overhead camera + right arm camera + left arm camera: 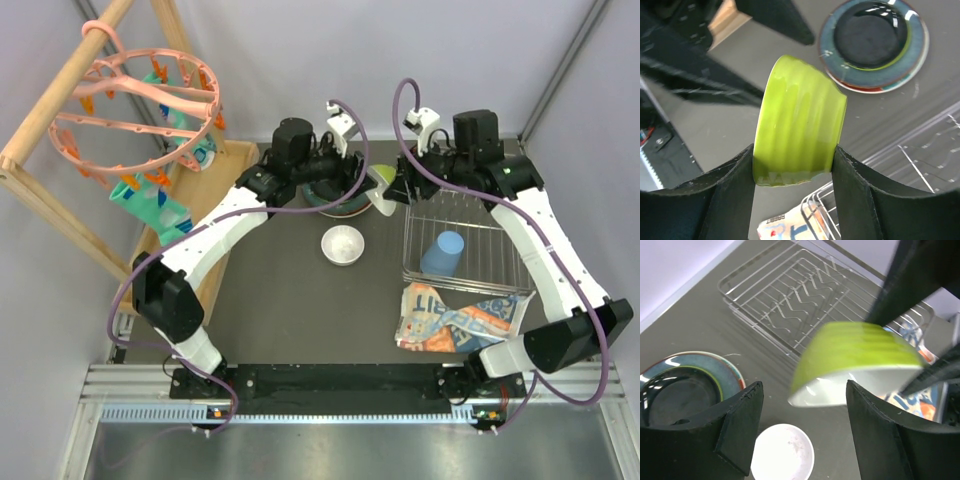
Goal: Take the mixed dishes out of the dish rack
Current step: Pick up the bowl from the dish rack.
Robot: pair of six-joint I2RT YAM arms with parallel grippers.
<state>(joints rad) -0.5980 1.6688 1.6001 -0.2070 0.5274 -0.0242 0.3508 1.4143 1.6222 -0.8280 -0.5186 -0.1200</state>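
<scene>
My right gripper [393,187] is shut on a lime-green ribbed bowl [381,184] and holds it tilted in the air, left of the wire dish rack [410,268]. In the right wrist view the bowl [800,132] sits between both pads. My left gripper [352,186] is open and empty, over a stack of plates [335,205], with the bowl [855,357] just beyond its fingertips [742,427]. The stack [874,45] has a dark teal plate, a lime-green piece and a pink rim. A small white bowl [342,244] stands on the table. A light blue cup [442,252] lies in the rack.
A printed orange-blue-white packet [455,320] lies at the rack's near edge. A wooden frame with a pink ring of clips [140,100] stands at the far left. The rack [790,300] otherwise shows bare wires.
</scene>
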